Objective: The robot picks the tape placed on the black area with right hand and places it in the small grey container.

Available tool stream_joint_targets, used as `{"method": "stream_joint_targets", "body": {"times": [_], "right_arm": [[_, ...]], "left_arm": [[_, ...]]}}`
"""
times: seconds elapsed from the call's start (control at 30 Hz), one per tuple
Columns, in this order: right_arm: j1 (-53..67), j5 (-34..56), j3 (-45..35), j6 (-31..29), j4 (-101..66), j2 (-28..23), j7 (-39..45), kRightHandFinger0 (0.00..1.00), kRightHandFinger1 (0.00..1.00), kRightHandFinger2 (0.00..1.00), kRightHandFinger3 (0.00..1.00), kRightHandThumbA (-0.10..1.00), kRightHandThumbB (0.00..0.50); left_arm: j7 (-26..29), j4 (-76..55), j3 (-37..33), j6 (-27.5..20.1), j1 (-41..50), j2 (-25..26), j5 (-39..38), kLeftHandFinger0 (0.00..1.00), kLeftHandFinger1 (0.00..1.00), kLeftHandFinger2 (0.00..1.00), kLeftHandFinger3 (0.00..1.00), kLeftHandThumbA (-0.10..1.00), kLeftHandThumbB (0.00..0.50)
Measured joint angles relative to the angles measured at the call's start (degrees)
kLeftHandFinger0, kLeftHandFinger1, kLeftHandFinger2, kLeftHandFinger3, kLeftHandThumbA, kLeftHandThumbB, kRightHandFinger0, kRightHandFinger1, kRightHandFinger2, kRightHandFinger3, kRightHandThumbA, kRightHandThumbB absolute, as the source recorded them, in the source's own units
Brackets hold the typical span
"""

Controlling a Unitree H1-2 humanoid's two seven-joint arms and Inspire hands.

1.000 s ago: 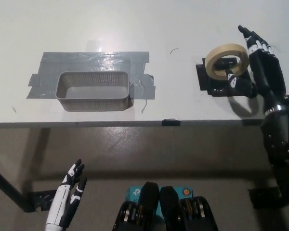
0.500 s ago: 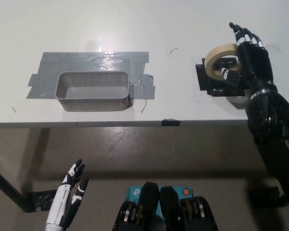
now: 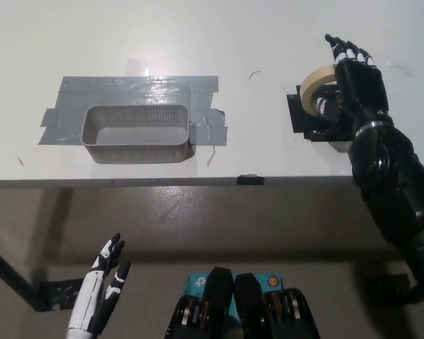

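The tape (image 3: 315,86) stands tilted on the black area (image 3: 302,120), just left of the right hand (image 3: 353,88), whose fingers (image 3: 341,46) are spread and, as far as this angle shows, hold nothing. If they close off-centre, the roll may tip or slide across the bench (image 3: 268,42). Since a second ago the hand has moved left, now overlapping the roll. The left hand (image 3: 99,293) rests low, open.
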Motion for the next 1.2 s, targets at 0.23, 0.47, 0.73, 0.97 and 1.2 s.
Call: {"method": "stream_joint_targets", "body": {"times": [0.23, 0.47, 0.73, 0.97, 1.2], "right_arm": [[-3.5, 0.0, 1.5, 0.0, 6.6, 0.0, -1.0, 1.00, 1.00, 1.00, 1.00, 0.57, 0.477], [-5.0, 0.0, 3.5, 0.0, 10.3, -0.3, -1.6, 1.00, 1.00, 1.00, 1.00, 0.54, 0.477], [-7.8, -0.1, 6.9, 0.2, 14.6, -1.5, -0.7, 1.00, 1.00, 1.00, 1.00, 0.45, 0.493], [-11.7, -0.7, 11.0, 0.6, 25.4, -1.9, -3.1, 0.00, 0.00, 0.30, 0.41, -0.10, 0.253], [-11.6, -0.9, 11.9, -0.9, 29.2, -2.0, -9.5, 0.00, 0.27, 0.85, 0.30, -0.10, 0.257]], "left_arm": [[0.0, 0.0, -0.1, -0.1, -0.1, 0.0, -0.1, 1.00, 1.00, 1.00, 1.00, 0.98, 0.115], [0.0, 0.0, 0.0, -0.5, -0.2, 0.0, -0.2, 1.00, 1.00, 1.00, 1.00, 0.99, 0.106], [-0.1, 0.0, -0.1, -0.8, -0.4, 0.1, -0.3, 1.00, 1.00, 1.00, 1.00, 1.00, 0.112], [-0.1, -0.1, -0.1, -0.8, -0.3, 0.1, -0.4, 1.00, 1.00, 1.00, 1.00, 1.00, 0.128], [-0.1, 0.0, -0.1, -0.8, -0.7, 0.1, -0.4, 1.00, 1.00, 1.00, 1.00, 1.00, 0.134]]}}
